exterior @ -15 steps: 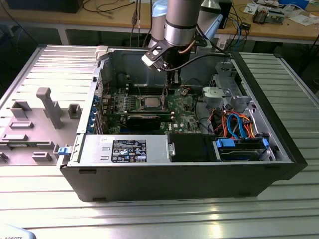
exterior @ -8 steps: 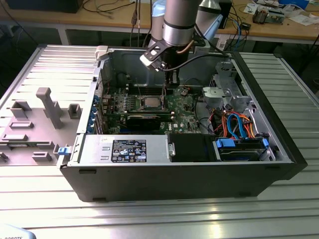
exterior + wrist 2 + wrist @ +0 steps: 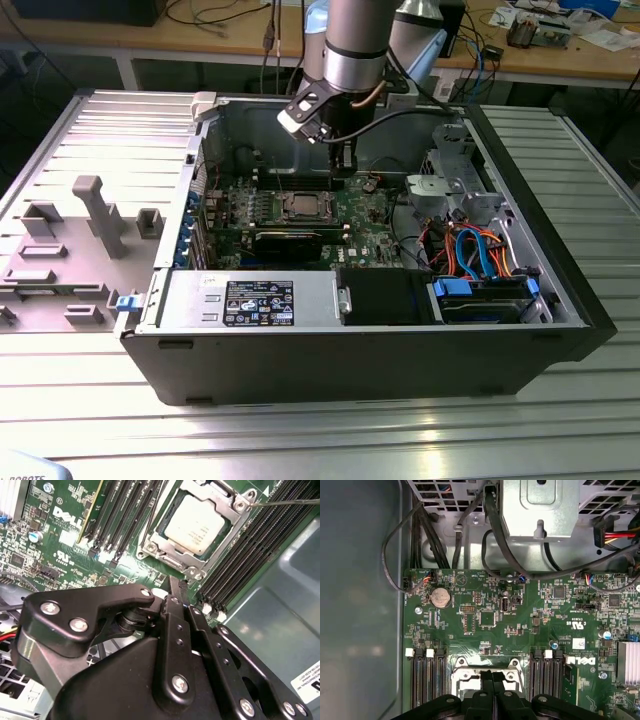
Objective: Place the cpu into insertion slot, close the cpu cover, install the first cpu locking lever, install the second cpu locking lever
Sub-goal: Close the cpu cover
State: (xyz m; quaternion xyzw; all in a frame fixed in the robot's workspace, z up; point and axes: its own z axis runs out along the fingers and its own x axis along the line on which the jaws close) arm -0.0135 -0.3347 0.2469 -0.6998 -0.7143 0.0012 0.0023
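The cpu [image 3: 195, 525], a dull silver square, lies in the insertion slot [image 3: 298, 208] on the green motherboard. The cpu cover [image 3: 172, 547], a silvery frame, lies flat around the chip's edges. One thin locking lever [image 3: 287, 501] runs off from the cover's corner; a second thin rod [image 3: 156, 510] runs along the opposite side. My gripper [image 3: 178, 585] hovers just beside the socket's edge, its black fingers [image 3: 172, 615] pressed together with nothing between them. In the first wrist view the gripper [image 3: 492, 674] sits over the socket frame [image 3: 462, 672]. In the exterior view the gripper [image 3: 343, 168] hangs above the board, right of the socket.
Black memory slots [image 3: 240, 555] flank the socket on both sides. A long black card [image 3: 290, 240] lies in front of it. A metal drive cage [image 3: 450, 185] and orange and blue cables [image 3: 480, 250] fill the case's right. The case walls enclose everything.
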